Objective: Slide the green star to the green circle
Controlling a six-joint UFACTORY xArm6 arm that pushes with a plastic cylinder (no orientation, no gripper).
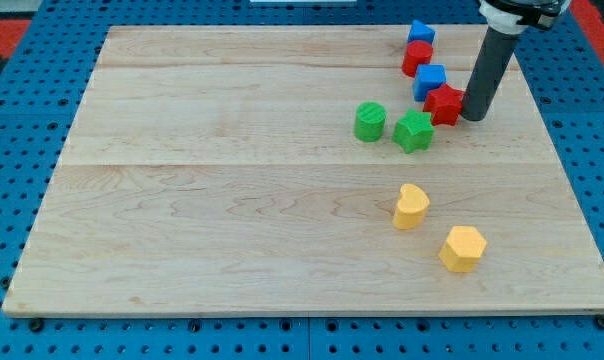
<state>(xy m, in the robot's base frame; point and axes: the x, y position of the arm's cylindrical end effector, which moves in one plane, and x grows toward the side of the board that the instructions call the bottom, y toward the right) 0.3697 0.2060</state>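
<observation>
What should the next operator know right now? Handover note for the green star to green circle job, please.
My tip: at the view's right, right beside the red star-shaped block, to its right.
Green star-shaped block: just below-left of the red star, close to or touching it.
Green round block: immediately left of the green star, with a narrow gap between them.
Done: star is nearly at the circle.
Left: close that gap; the red star sits between my tip and the green star, so repositioning seems wise.
</observation>
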